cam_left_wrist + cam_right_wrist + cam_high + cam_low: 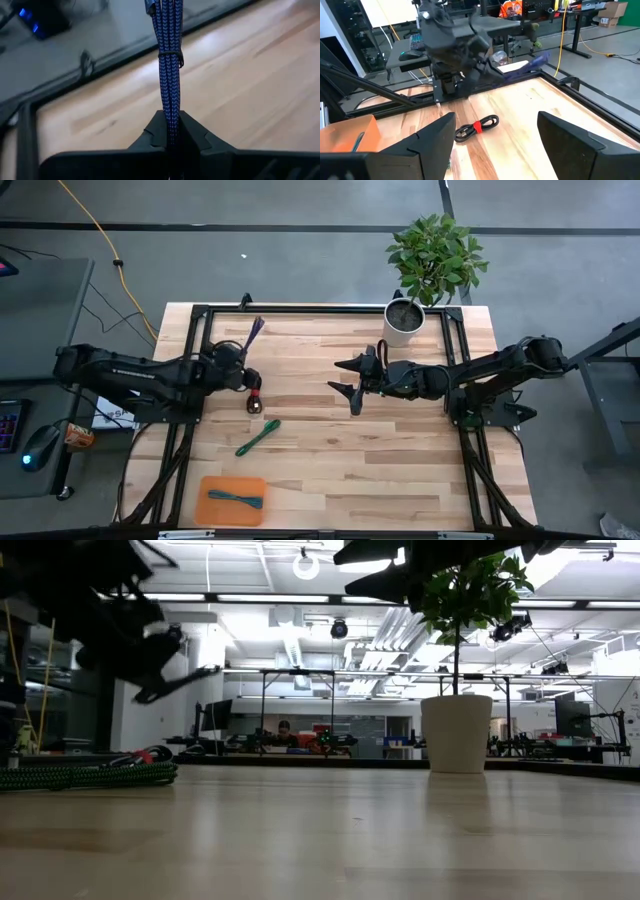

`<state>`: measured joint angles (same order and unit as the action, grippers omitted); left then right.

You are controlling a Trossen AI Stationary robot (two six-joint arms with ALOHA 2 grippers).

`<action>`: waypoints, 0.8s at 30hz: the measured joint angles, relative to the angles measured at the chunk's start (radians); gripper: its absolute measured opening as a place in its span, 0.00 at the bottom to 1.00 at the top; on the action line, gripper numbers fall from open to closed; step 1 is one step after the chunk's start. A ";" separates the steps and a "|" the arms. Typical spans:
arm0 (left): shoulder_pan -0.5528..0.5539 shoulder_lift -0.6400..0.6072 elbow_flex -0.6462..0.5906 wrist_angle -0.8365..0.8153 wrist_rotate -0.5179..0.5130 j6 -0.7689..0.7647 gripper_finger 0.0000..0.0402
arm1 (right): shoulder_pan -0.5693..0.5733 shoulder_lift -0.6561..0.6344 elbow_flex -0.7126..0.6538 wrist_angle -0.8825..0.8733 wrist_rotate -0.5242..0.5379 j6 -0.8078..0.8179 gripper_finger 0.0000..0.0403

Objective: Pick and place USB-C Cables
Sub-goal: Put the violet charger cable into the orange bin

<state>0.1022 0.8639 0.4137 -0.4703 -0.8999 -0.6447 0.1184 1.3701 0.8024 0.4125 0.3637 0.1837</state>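
One purple-blue USB-C cable (169, 65) is hanging pinched by its end between the left gripper's (170, 131) pressed-together fingers, risking slipping free; the right gripper (352, 383) is waiting spread wide.

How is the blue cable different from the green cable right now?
The blue cable is pinched in the left claw and held up off the table; the green cable lies flat on the wood with nothing touching it. The blue one is a dark purple-blue, the green one bright green. The blue one hangs over the table's left side, the green one nearer the orange tray. Both are slim, braided, bundled cables.
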 joint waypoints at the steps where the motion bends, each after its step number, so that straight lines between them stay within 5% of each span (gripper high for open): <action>1: -0.023 -0.015 0.000 0.025 -0.017 0.016 0.00 | 0.000 0.000 0.000 0.000 0.000 0.000 0.68; 8: -0.190 -0.071 -0.011 0.270 -0.152 0.221 0.00 | 0.000 0.000 0.000 0.000 0.000 0.000 0.68; 18: -0.288 -0.073 -0.024 0.446 -0.146 0.406 0.00 | 0.000 0.000 0.000 -0.003 0.000 0.000 0.68; 20: -0.292 -0.073 -0.024 0.465 -0.063 0.431 0.00 | 0.000 0.000 0.000 -0.005 0.000 0.000 0.68; 24: -0.301 -0.073 -0.024 0.565 0.263 0.551 0.00 | 0.000 0.000 0.000 -0.005 0.000 0.000 0.68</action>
<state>-0.1988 0.7906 0.3893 0.0942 -0.6372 -0.0937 0.1184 1.3701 0.8024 0.4073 0.3637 0.1837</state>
